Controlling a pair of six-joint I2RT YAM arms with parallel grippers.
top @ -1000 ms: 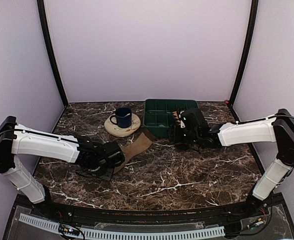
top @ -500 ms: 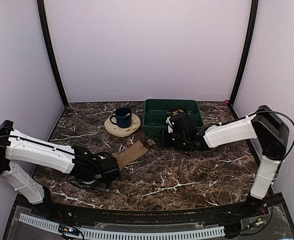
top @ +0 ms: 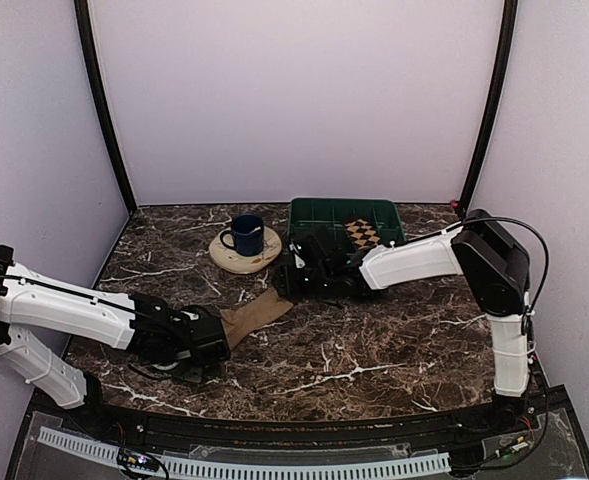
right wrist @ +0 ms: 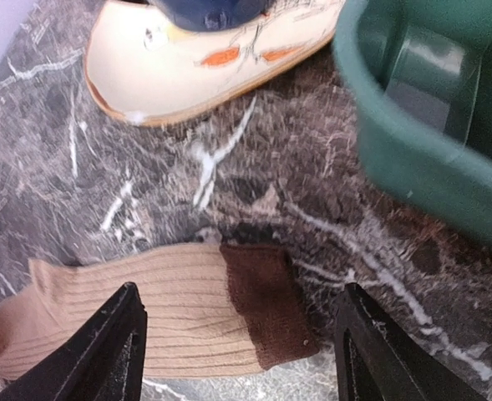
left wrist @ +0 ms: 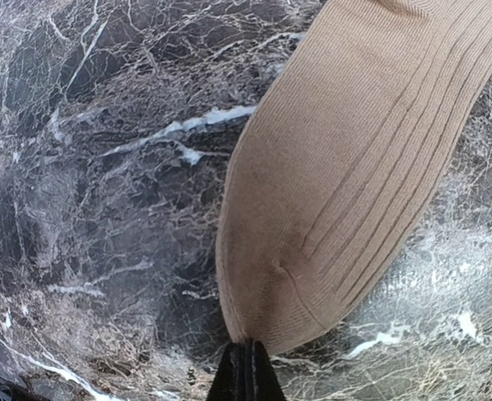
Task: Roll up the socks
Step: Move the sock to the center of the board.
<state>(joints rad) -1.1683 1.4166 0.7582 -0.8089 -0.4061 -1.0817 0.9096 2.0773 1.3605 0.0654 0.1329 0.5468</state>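
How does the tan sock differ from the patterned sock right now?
The tan sock lies flat on the table; the argyle sock sits in the green tray. The tan sock is ribbed with a brown cuff; the argyle sock shows diamonds. The left gripper pinches the tan sock's end; no gripper holds the argyle sock.

Tan sock (right wrist: 129,313), brown cuff (right wrist: 266,305) between spread jaws, cream plate (right wrist: 145,79), green tray (right wrist: 413,159) beyond.
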